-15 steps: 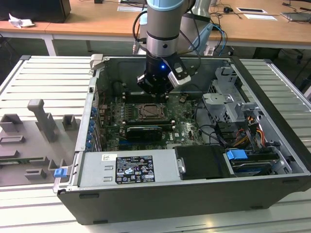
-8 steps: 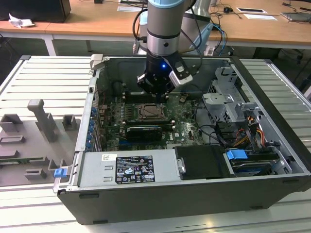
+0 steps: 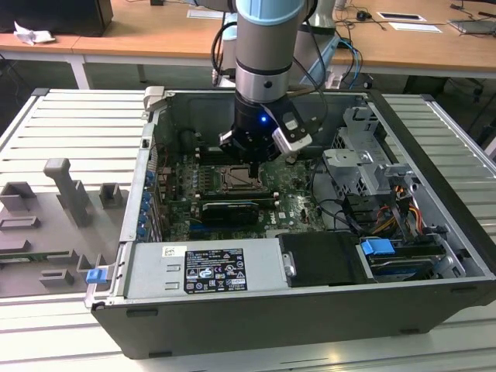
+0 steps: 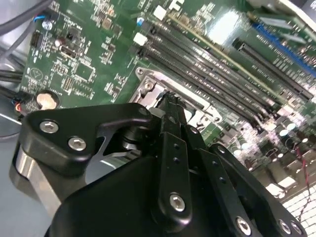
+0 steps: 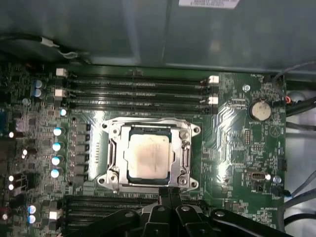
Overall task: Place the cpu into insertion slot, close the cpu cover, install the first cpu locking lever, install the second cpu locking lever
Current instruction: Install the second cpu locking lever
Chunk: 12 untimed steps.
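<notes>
First wrist view shows me the cpu lying flat in the insertion slot, with the cpu cover down around it like a silver frame, on the green board. My tool sits right at the edge of that frame, its two black fingers pinched together with nothing between them. From the exterior view I see the arm reaching down into the open computer case, the tool just over the slot.
</notes>
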### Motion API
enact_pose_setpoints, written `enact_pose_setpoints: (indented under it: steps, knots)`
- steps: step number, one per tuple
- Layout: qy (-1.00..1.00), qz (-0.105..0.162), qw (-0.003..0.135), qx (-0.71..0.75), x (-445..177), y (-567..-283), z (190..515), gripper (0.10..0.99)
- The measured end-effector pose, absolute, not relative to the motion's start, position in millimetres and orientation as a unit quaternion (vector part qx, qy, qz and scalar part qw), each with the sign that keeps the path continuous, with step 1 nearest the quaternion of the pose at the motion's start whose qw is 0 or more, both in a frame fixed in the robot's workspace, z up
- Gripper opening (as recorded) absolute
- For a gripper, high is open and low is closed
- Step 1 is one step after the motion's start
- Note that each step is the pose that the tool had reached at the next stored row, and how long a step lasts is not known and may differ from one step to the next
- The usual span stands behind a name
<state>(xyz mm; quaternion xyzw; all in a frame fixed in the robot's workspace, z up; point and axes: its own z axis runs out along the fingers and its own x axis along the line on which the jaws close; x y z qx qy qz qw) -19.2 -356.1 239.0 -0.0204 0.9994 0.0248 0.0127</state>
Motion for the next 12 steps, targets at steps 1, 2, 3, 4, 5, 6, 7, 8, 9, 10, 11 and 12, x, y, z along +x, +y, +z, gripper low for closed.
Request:
enact_pose_setpoints:
  steps: [1, 2, 3, 4, 5, 6, 7, 8, 9, 10, 11, 12]
  knots:
    - [0.999, 0.025, 0.013, -0.021, -19.2, -356.6, 239.0, 0.106]
    - [0.999, 0.025, 0.013, -0.021, -19.2, -356.8, 238.9, 0.106]
    - [0.999, 0.025, 0.013, -0.021, -19.3, -357.0, 239.7, 0.106]
    - [0.999, 0.025, 0.013, -0.021, -19.2, -357.2, 240.3, 0.106]
    - [0.999, 0.025, 0.013, -0.021, -19.1, -358.0, 240.2, 0.106]
    - [0.999, 0.025, 0.012, -0.021, -19.2, -361.3, 240.2, 0.106]
    - [0.999, 0.026, 0.013, -0.022, -19.5, -364.3, 239.8, 0.106]
    - [0.999, 0.028, 0.013, -0.022, -20.6, -365.8, 239.5, 0.106]
    - [0.999, 0.033, 0.013, -0.022, -22.1, -367.3, 239.1, 0.106]
    - [0.999, 0.038, 0.013, -0.022, -24.3, -368.6, 238.8, 0.106]
    - [0.999, 0.040, 0.013, -0.023, -25.7, -369.3, 238.6, 0.106]
    - [0.999, 0.043, 0.013, -0.022, -28.0, -370.2, 238.4, 0.106]
